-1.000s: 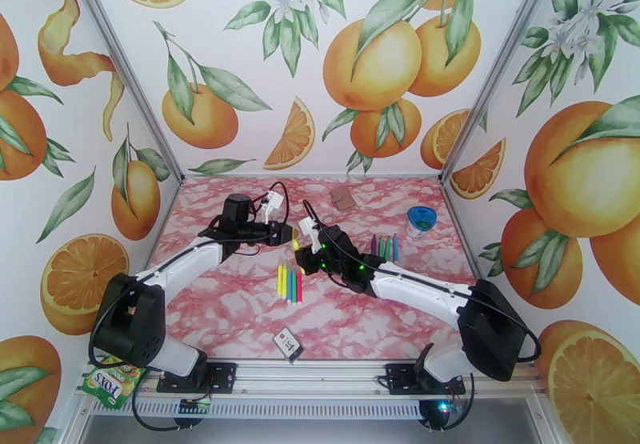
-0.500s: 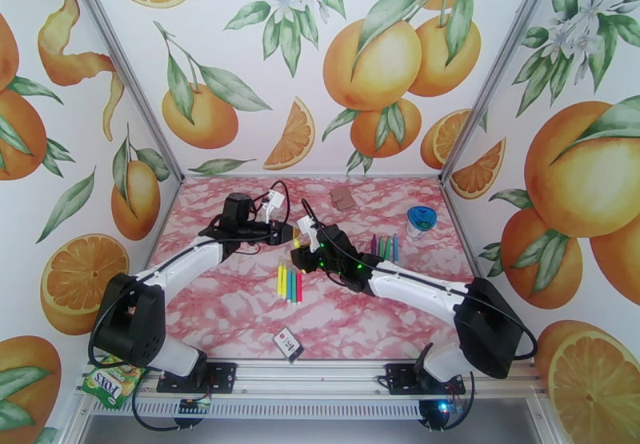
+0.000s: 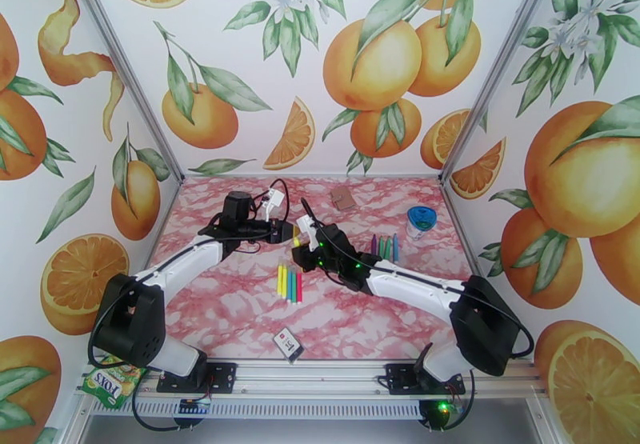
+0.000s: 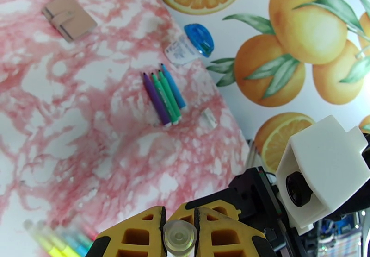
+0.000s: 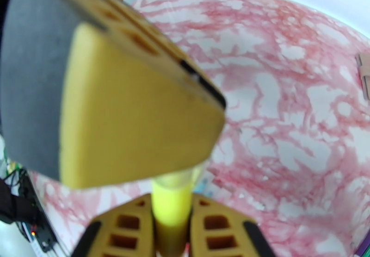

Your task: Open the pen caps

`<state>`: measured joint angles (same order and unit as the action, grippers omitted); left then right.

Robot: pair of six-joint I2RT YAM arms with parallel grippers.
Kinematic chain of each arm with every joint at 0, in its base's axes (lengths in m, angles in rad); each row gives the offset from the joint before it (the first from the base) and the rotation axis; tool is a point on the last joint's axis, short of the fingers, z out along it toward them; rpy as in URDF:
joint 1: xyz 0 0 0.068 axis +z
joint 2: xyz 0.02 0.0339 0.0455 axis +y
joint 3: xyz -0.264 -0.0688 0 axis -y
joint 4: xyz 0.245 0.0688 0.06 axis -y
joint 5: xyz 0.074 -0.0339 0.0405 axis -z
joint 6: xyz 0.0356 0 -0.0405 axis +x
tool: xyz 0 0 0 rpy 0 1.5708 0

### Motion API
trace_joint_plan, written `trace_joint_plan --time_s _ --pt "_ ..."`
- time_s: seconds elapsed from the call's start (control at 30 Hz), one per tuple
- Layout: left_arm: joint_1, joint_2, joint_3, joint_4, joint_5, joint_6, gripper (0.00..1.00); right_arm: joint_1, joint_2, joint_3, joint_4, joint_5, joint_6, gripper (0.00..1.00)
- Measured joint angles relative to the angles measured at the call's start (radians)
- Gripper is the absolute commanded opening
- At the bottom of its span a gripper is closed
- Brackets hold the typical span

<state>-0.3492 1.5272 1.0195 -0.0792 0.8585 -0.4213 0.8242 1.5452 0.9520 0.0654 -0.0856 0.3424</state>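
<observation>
Above the middle of the table my two grippers meet on one yellow pen [image 3: 296, 241]. My left gripper [image 3: 286, 234] is shut on it; in the left wrist view the pen's round pale end [image 4: 179, 237] sits between the yellow fingers [image 4: 138, 235]. My right gripper [image 3: 302, 250] is shut on the same pen; the right wrist view has the yellow barrel [image 5: 171, 204] clamped between its fingers, with the left gripper's finger [image 5: 134, 114] just above. I cannot tell which gripper has the cap. Pens lie in two groups, capped ones at centre and uncapped ones to the right.
A blue-lidded round container [image 3: 420, 220] lies at the right edge, beside the right pen group [image 4: 164, 93]. A brown wallet [image 3: 344, 197] is at the back. A black-and-white card [image 3: 289, 344] rests near the front edge. A sweets box [image 3: 112, 382] sits off the table's front left.
My right gripper has shifted slightly left toward the left gripper and stands closer to it. The left arm has barely moved. The pens on the table lie as before.
</observation>
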Motion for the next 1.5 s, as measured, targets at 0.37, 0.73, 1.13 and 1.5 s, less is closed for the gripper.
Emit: trace_joint_plan --time_s 0.37,0.73,1.13,1.5 --pt "0.006 0.009 0.022 -0.039 -0.035 -0.052 0.0 0.0 0.0 -0.034 0.066 0.01 -0.011 0.01" --pt "0.09 0.063 0.126 -0.043 -0.167 -0.096 0.0 0.023 -0.011 -0.117 0.018 0.017 -0.027 0.0" --pt "0.09 0.076 0.215 -0.209 -0.284 0.009 0.0 0.018 -0.076 -0.14 0.012 0.085 -0.029 0.0" --pt "0.089 0.075 0.22 -0.48 -0.475 0.189 0.0 -0.092 -0.082 -0.129 -0.056 0.182 -0.017 0.01"
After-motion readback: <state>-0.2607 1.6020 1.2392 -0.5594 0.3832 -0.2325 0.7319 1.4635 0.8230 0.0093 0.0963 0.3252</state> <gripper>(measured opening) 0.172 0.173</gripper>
